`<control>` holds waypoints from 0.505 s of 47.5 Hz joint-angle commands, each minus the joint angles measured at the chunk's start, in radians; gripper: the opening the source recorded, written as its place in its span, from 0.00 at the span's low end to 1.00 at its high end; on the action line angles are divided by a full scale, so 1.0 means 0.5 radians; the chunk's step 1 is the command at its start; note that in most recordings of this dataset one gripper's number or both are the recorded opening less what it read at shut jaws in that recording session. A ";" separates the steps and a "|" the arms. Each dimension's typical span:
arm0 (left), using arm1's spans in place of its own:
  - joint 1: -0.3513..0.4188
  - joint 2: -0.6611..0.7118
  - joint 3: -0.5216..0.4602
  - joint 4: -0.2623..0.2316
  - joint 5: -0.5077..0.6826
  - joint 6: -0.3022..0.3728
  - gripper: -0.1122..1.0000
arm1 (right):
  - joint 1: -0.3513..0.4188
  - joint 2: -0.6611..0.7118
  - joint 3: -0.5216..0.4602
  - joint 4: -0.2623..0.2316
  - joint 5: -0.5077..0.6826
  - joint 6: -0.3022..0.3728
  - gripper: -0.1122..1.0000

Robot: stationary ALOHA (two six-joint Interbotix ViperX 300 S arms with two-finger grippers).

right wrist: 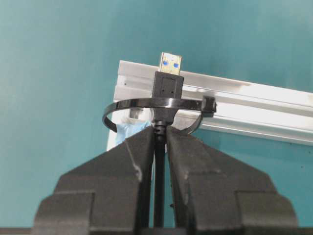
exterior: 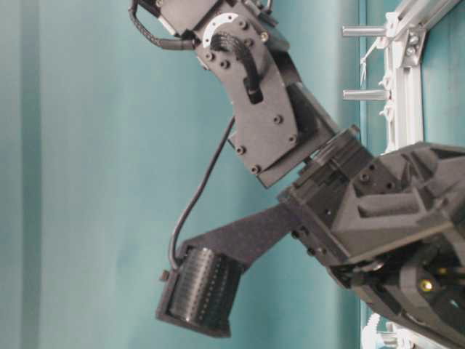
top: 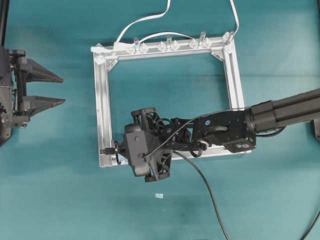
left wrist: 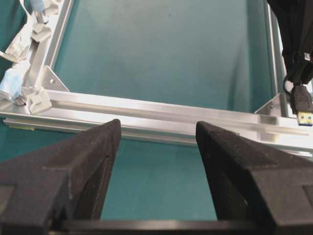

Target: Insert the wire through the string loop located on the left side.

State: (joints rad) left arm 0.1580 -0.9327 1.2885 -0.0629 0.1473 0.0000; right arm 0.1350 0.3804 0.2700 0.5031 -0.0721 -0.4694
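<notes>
Two claws are mine, and I begin with the near one. My right claw [right wrist: 159, 142] is closed on the wire [right wrist: 159, 196], just behind the strain relief of the plug [right wrist: 167, 87]. In the right wrist view the thin black cable runs up between my two fingers [right wrist: 134, 161], and the plug stands straight up above them, with its metal tip and blue insert on top. The string loop [right wrist: 146, 105] is a thin dark band with a small lock at one end. It passes across the front of the plug body, and a pale-blue tab [right wrist: 128, 131] sits just below it on the left. The plug crosses the band, but I cannot tell surely from this view if it is inside the loop or only behind it.

Behind the plug lies the aluminium frame [right wrist: 254, 105], flat on the teal desk [right wrist: 58, 58]. In the overhead view my right claw [top: 116, 149] is at the lower left corner of the frame [top: 102, 110], and the wire [top: 207, 187] goes away from it toward the near edge of the desk.

Farther away, my left claw [top: 57, 89] is wide open and holds nothing. It stays apart from the frame, on its left side. From its wrist view I see the frame rail between my fingers [left wrist: 88, 161] and the plug [left wrist: 303, 105] at the far right corner.

At the far rail are clear clips [top: 169, 46] and a white cable [top: 142, 21].
</notes>
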 commanded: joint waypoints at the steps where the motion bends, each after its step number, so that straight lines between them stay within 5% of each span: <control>1: -0.043 0.034 -0.037 0.006 -0.003 -0.003 0.67 | -0.003 -0.046 -0.052 -0.003 -0.006 -0.003 0.19; 24: -0.472 0.233 -0.092 0.003 0.101 -0.055 0.67 | -0.003 -0.046 -0.052 -0.006 -0.009 -0.003 0.19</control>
State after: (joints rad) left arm -0.0552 -0.8391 1.2701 -0.0629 0.1963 -0.0184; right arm 0.1350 0.3804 0.2700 0.5031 -0.0721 -0.4694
